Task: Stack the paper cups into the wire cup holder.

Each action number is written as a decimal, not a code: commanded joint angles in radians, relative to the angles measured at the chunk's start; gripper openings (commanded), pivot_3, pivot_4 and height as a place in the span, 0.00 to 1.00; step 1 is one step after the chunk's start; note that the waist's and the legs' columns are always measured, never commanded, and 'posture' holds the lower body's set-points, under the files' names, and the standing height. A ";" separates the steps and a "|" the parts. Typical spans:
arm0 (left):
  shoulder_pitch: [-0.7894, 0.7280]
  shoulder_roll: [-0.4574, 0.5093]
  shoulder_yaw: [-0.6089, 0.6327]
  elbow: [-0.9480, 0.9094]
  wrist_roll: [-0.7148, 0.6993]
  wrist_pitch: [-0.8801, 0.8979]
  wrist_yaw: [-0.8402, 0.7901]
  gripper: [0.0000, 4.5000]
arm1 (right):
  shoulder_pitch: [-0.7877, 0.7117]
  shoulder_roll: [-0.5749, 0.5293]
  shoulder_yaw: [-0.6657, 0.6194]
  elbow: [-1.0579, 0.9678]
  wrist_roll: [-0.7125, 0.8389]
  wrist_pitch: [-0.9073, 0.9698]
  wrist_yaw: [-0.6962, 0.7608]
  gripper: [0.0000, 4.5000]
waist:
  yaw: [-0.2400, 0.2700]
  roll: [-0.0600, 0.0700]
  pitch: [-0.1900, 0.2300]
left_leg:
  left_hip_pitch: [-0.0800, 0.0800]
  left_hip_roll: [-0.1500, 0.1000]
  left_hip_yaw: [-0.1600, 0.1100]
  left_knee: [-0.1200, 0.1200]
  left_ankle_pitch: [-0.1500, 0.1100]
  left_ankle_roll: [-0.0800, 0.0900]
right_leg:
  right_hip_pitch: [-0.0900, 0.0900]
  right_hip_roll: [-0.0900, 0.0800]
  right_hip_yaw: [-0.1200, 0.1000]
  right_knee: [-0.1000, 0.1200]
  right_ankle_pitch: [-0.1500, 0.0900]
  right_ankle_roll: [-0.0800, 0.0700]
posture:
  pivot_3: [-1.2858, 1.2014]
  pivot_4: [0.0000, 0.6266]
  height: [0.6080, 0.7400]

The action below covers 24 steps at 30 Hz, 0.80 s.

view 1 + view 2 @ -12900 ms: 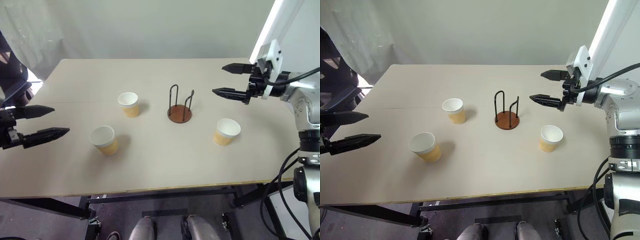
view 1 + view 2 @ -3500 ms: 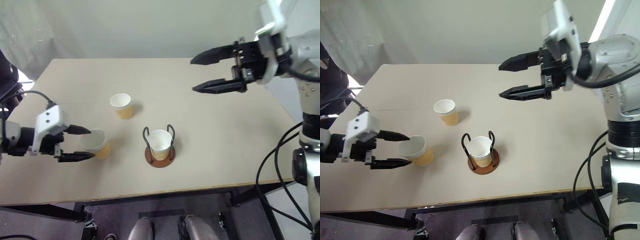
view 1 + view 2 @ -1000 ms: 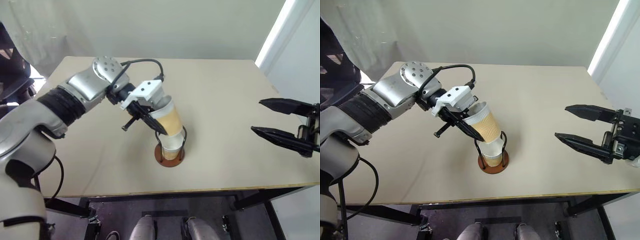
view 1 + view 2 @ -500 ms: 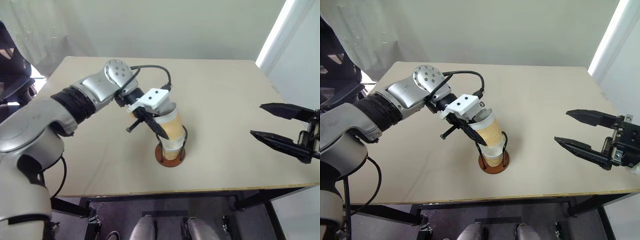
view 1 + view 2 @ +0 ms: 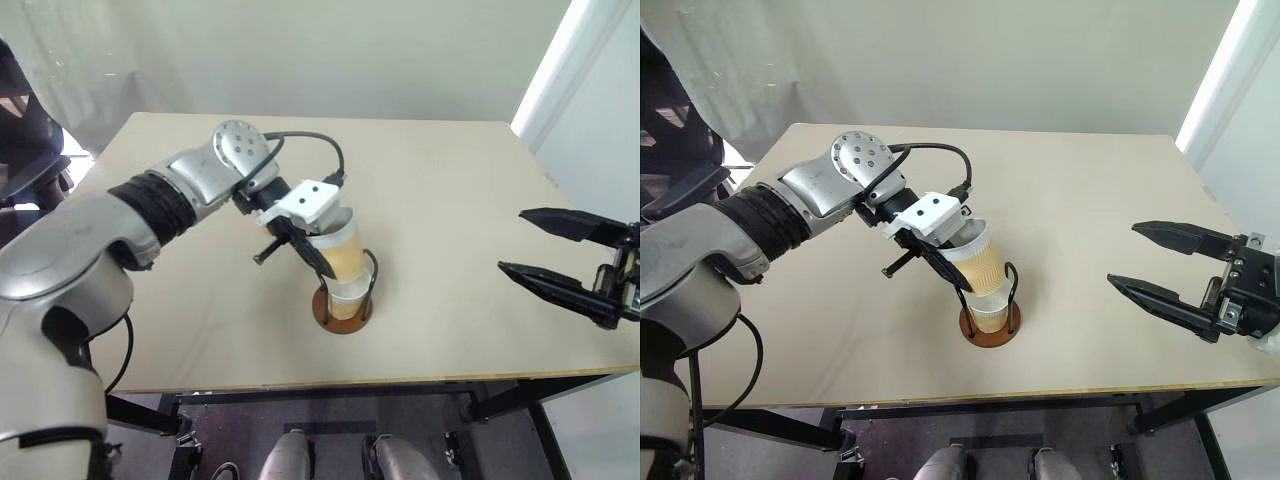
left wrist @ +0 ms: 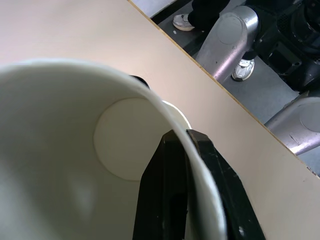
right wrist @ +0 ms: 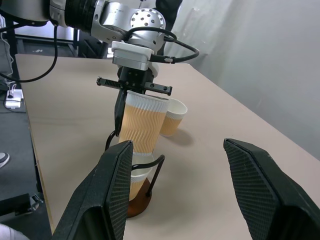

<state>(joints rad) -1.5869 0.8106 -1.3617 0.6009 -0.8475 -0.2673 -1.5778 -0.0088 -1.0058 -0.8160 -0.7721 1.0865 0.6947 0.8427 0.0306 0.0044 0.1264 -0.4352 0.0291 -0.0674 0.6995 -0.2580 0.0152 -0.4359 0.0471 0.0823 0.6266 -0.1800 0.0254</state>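
1. Wire cup holder (image 5: 989,322) – round reddish-brown base, dark wire loops upright, standing on the tan surface (image 5: 1090,210) toward its near edge, roughly mid-width.
2. One paper cup (image 5: 985,310) sits in the holder, white rim up, between the loops.
3. Second paper cup (image 5: 978,260) – yellow-tan ribbed wall, white rim – is tilted, its bottom pushed into the mouth of the cup in the holder, its rim leaning toward the robot's left.
4. Left claw (image 5: 945,262) is clamped on that tilted cup's rim – one black finger inside the cup, one outside against the wall; the left wrist view shows the two fingers (image 6: 167,200) pinching the white wall with the cup's round bottom visible past them.
5. Third paper cup (image 7: 174,116) stands upright on the surface behind the holder, seen in the right wrist view; from the head views it is hidden behind the left arm.
6. Right claw (image 5: 1160,268) hangs at the robot's right above the surface near its right side, well apart from the holder, fingers spread wide, nothing between them, pointing toward the holder.
7. Black cable (image 5: 935,150) loops over the left wrist.
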 commanded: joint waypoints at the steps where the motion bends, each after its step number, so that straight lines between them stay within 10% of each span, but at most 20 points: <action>1: -0.033 0.000 0.009 0.009 -0.008 -0.021 -0.037 0.27 | 0.004 -0.005 -0.028 -0.012 0.006 -0.025 -0.016 0.65 | 0.000 0.000 0.000 | 0.000 0.000 0.000 0.000 0.000 0.000 | 0.000 0.000 0.000 0.000 0.000 0.000 | 0.52 0.24 1.00; 10: -0.028 -0.014 0.029 0.051 0.009 -0.044 -0.037 0.96 | 0.014 -0.009 -0.016 -0.001 -0.008 -0.044 -0.017 0.65 | 0.000 0.000 0.000 | 0.000 0.000 0.000 0.000 0.000 0.000 | 0.000 0.000 0.000 0.000 0.000 0.000 | 0.52 0.24 1.00; 18: -0.031 -0.037 0.112 0.136 0.009 -0.018 -0.037 0.98 | 0.006 -0.015 0.007 0.019 -0.026 -0.058 -0.006 0.65 | 0.001 0.000 0.000 | 0.000 0.000 0.000 0.000 0.000 0.000 | 0.000 0.000 0.000 0.000 0.000 0.000 | 0.52 0.24 1.00; 24: -0.039 -0.141 0.385 0.563 0.220 -0.008 -0.014 0.98 | -0.027 -0.038 0.037 0.051 -0.032 -0.069 0.010 0.65 | 0.001 0.000 0.000 | 0.000 0.000 0.000 0.000 0.000 0.000 | 0.000 0.000 0.000 0.000 0.000 0.000 | 0.52 0.24 1.00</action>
<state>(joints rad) -1.5912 0.6744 -1.0706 1.0540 -0.6971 -0.2761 -1.5791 -0.0191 -1.0292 -0.7734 -0.7289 1.0560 0.6459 0.8435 0.0313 0.0047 0.1266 -0.4351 0.0292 -0.0674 0.6992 -0.2583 0.0152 -0.4362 0.0471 0.0825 0.6265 -0.1802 0.0257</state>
